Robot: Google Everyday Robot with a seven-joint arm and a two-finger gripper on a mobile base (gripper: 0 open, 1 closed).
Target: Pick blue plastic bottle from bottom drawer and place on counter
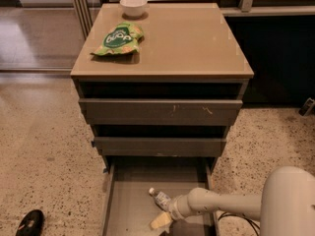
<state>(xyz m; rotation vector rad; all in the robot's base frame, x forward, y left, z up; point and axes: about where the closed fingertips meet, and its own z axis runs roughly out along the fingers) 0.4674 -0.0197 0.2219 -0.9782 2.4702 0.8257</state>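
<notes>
While my rounded arm [231, 204] stretches low from the right, my gripper [166, 213] sits in the flat grey bottom drawer [128, 200] at the clear, white-capped blue plastic bottle [159, 197] — open or closed, I cannot tell.

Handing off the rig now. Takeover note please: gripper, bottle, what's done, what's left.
Gripper: down in the open bottom drawer, at the bottle's base end; open or closed, I cannot tell, so grip unconfirmed.
The bottle lies on the drawer floor, cap toward the cabinet.
Counter: green bag and white bowl at its back left.
Done: drawer open, arm reached in.
Left: make sure of the grasp, lift, place bottle on counter.
</notes>
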